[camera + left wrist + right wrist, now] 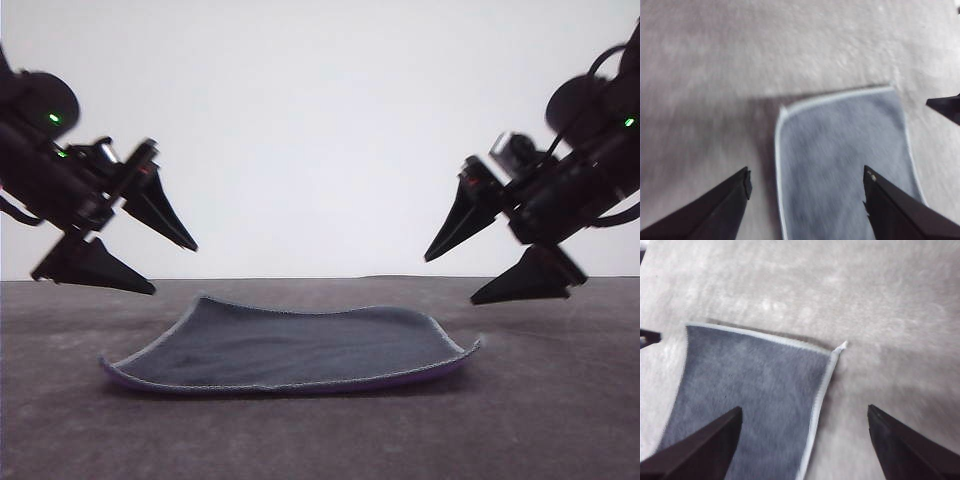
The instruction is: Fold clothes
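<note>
The cloth [300,348] is seen lying flat on the grey tabletop [560,420], dark grey-blue face up, with a purple underside showing along its near edge and its right corner curled slightly upward. The left claw [140,250] is held above and to the left of the cloth, spread wide and holding nothing; the right claw [480,265] is held above and to the right, likewise spread and empty. Neither is touching the fabric.

The step in hand is judged to be the reach for a first grasp. It would be done well if each claw were lowered onto a corner on its own side, one finger slid under the stitched edge [817,390], so that only one layer is pinched. The raised right corner [840,346] offers the easier entry. Both corners should be lifted evenly so that the fold lands square.
</note>
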